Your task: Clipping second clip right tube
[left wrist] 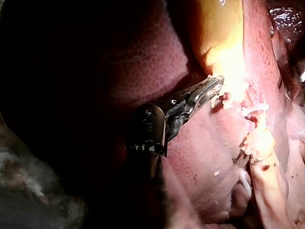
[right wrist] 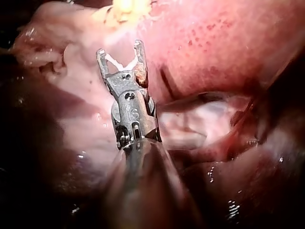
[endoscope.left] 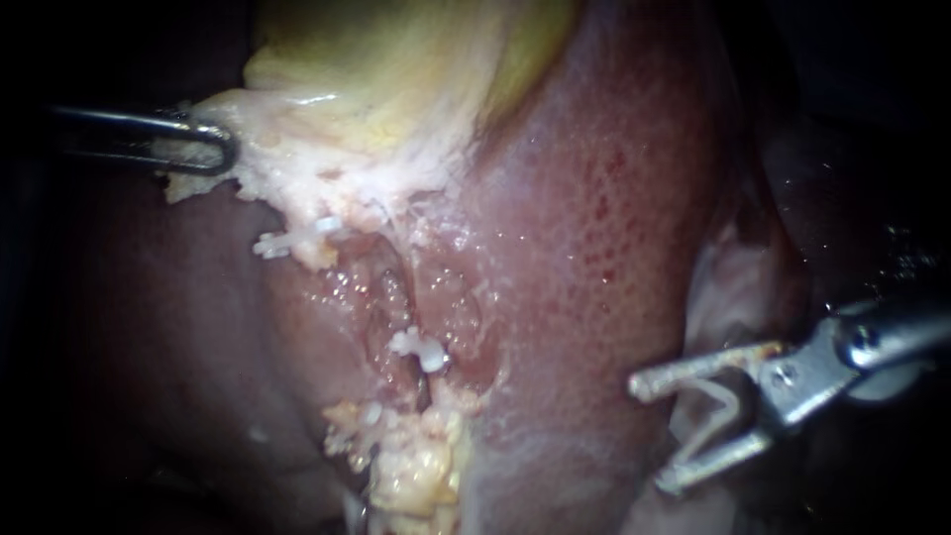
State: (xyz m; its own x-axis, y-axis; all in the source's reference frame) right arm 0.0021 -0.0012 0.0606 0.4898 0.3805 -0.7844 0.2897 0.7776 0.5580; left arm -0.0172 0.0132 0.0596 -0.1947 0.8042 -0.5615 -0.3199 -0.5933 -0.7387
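The right instrument (endoscope.left: 649, 436) has its hand spread wide with a white clip (endoscope.left: 718, 408) seated inside, touching both sides, well apart from the tube (endoscope.left: 394, 297) in the raw bed. The left instrument (endoscope.left: 223, 149) has its hand closed, pinching the gallbladder (endoscope.left: 396, 69) at its pale edge.

I see the liver (endoscope.left: 594, 248) dark red, speckled brighter red toward three o'clock. At twelve the gallbladder (endoscope.left: 396, 59) is yellow. My right instrument (endoscope.left: 654, 434) is rust-stained grey, its clip (endoscope.left: 731, 398) white.

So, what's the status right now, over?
Left instrument: jaws shut on pale yellowish tissue edge. Right instrument: jaws hold white V-shaped clip, apart from the raw red groove. Nothing between.
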